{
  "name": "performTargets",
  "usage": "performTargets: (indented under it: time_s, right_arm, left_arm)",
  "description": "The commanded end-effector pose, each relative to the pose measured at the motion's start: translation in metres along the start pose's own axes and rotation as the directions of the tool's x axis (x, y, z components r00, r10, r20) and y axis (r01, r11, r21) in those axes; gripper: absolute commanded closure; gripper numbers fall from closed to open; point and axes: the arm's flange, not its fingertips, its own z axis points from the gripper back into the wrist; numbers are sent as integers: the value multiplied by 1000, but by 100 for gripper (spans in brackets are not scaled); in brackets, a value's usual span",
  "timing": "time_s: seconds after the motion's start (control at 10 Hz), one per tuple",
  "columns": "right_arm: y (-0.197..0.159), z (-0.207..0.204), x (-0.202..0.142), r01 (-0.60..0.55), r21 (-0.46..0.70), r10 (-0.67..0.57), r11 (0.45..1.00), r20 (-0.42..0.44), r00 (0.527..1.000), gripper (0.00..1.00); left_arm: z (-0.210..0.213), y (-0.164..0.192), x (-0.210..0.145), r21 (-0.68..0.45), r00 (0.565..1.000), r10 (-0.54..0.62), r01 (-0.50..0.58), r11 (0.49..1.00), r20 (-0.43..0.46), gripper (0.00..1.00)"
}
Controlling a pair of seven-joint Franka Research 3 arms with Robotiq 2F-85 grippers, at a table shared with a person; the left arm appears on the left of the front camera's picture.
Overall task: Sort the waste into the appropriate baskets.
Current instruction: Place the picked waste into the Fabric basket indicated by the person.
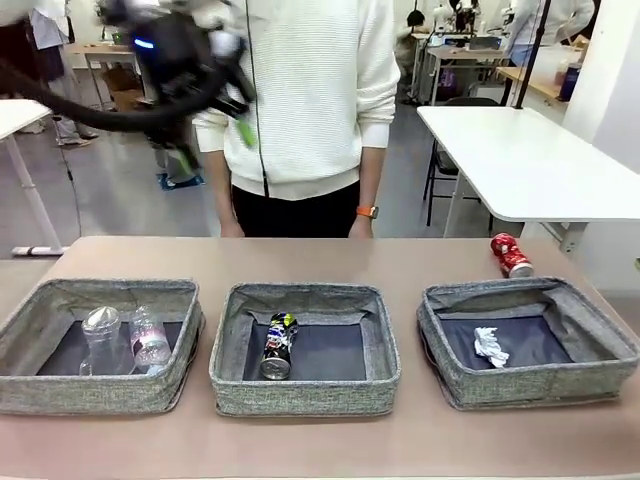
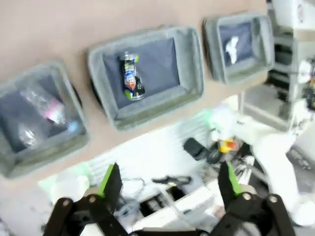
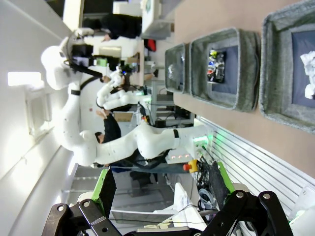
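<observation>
Only the crushed red can (image 1: pixel 511 254) lies unsorted, on the table just beyond the right basket (image 1: pixel 600 345), long axis running near-far. Our left gripper (image 1: pixel 238 118) hangs spread and empty far left; our right gripper (image 3: pixel 160 189), equally spread, seems better placed.

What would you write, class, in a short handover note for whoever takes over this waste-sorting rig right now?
Left gripper: open, empty, raised high above the table.
Right gripper: open, empty, held back from the table.
Left grey woven fabric basket: clear plastic cup and clear plastic bottle.
Middle grey basket: dark multicoloured can.
Right grey basket: crumpled white paper wad.
Done: four items binned.
Left: crushed red can lies on the table behind the right basket; probably belongs with the other can.
</observation>
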Motion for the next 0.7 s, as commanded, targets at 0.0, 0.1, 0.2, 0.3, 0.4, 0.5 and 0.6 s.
performTargets:
  time_s: [0.0,0.1,0.2,0.3,0.4,0.5,0.6]
  right_arm:
    - [2,2,1,-19,18,19,1000,1,1000,0]
    - [2,2,1,-19,18,19,1000,1,1000,0]
    - [2,2,1,-19,18,19,1000,1,1000,0]
    - [2,2,1,-19,18,19,1000,1,1000,0]
    - [2,2,1,-19,18,19,1000,1,1000,0]
    - [2,2,1,-19,18,19,1000,1,1000,0]
    - [2,2,1,-19,18,19,1000,1,1000,0]
  left_arm:
    - [9,101,-38,-232,981,189,-172,957,50,0]
    - [15,145,-59,-383,959,274,-225,896,77,0]
    - [15,183,-81,-506,924,364,-261,822,114,0]
    - [7,215,-102,-616,889,438,-272,739,132,0]
    - [-5,240,-116,-706,867,489,-288,647,95,0]
    - [26,213,-88,-502,917,395,-318,804,53,0]
    - [26,213,-88,-502,917,395,-318,804,53,0]
